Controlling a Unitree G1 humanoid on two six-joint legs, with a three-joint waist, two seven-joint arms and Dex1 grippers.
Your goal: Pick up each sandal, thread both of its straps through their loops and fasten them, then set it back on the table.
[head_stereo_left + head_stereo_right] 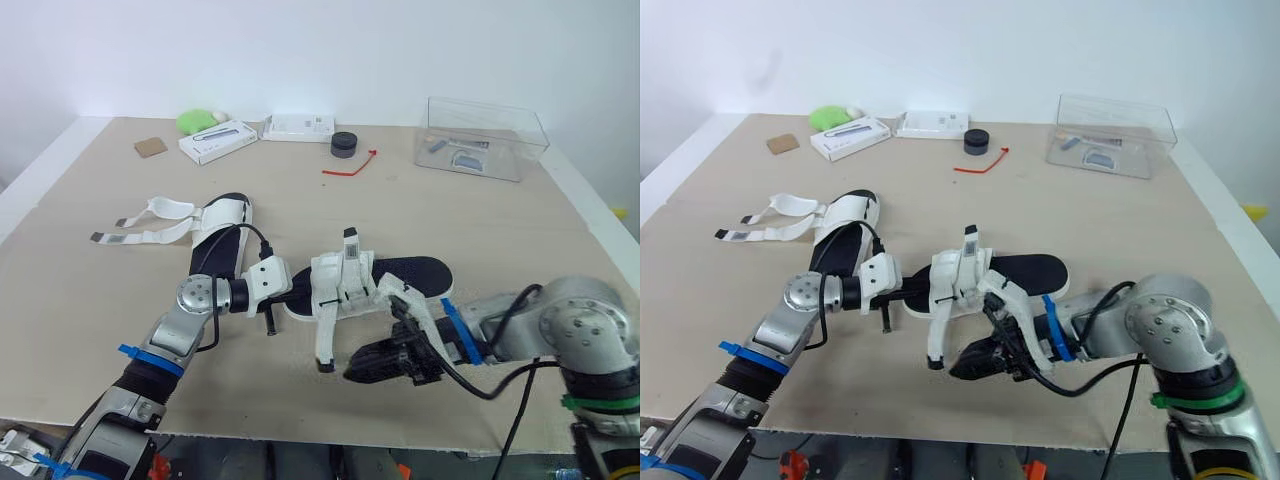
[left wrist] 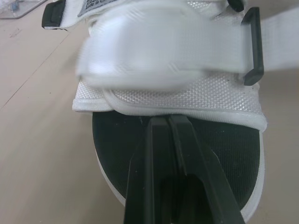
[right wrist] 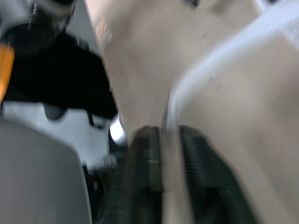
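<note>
Head views, middle sandal: the middle sandal (image 1: 400,275) lies mid-table with its black footbed up and its white upper at its left end. An upright strap (image 1: 350,250) stands above it, and a hanging strap (image 1: 324,335) droops off its near side.
Head views, other sandal: the other sandal (image 1: 222,240) rests far left on the table (image 1: 120,300), untouched, its straps splayed out leftward and unfastened.
Head views, left gripper: the left gripper (image 1: 280,300) is at the middle sandal's left end, touching it.
Head views, right gripper: the right gripper (image 1: 358,372) sits low toward the near edge, its tips at the dark end of the hanging strap.
Left wrist view: the fingers (image 2: 159,154) are clenched together with their tips on the footbed, just under the white upper. I cannot tell whether they pinch anything. A black loop (image 2: 252,46) sits at the upper's side.
Right wrist view: it is blurred, but a pale band runs between the two dark fingers (image 3: 145,163); the gripper is opening, not grasping the hanging strap.
Step in hand: threading the middle sandal's straps, with neither looking fastened.
Next move: I'd say the strap's end needs carrying to the loop and feeding through while the left gripper steadies the sandal, then folding back and pressing down.
</note>
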